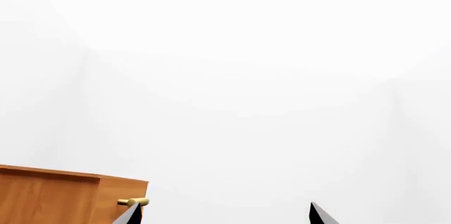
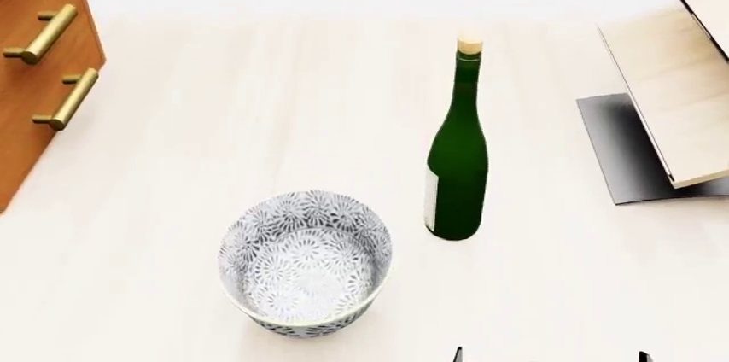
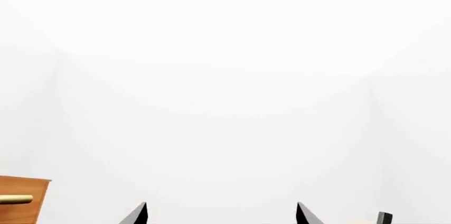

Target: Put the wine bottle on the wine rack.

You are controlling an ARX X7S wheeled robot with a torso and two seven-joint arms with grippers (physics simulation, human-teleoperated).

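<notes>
The wine bottle (image 2: 458, 153) is dark green with a pale cork and stands upright on the pale table, right of centre in the head view. The wine rack (image 2: 674, 97) sits at the right edge: slanted light-wood boards over a dark grey base. Only the two fingertips of my right gripper (image 2: 551, 357) show at the bottom edge of the head view, nearer than the bottle and slightly to its right. In its own wrist view my right gripper (image 3: 221, 214) is open and holds nothing. My left gripper (image 1: 225, 215) is open too, also holding nothing. Neither wrist view shows the bottle.
A patterned blue-and-white bowl (image 2: 306, 261) sits on the table to the near left of the bottle. An orange-brown cabinet (image 2: 34, 72) with brass handles stands at the left edge. The cabinet (image 1: 56, 195) also shows beside my left fingers.
</notes>
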